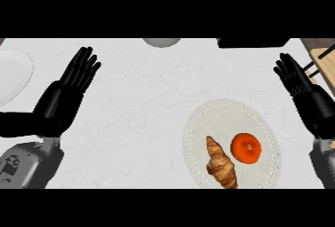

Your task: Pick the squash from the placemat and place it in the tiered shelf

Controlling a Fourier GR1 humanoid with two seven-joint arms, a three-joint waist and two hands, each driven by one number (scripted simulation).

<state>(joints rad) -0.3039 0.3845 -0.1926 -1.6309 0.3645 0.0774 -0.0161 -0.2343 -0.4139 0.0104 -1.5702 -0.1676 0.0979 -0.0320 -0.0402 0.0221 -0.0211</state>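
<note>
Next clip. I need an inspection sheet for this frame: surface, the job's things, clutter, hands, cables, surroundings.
Surface: pale marbled counter.
Job's things: orange squash lies on the oval white placemat, untouched; a wooden shelf is partly in view at the upper right edge.
Clutter: croissant on the same placemat, left of the squash and apart from it; white dish at the left edge; pale round thing and black thing at the far edge, both cut off.
Hands: left hand open, resting at the left; right hand open, resting at the right; neither holds anything.
Cables: nothing seen.
Surroundings: only a little seen beyond the counter, at the upper right.
</note>
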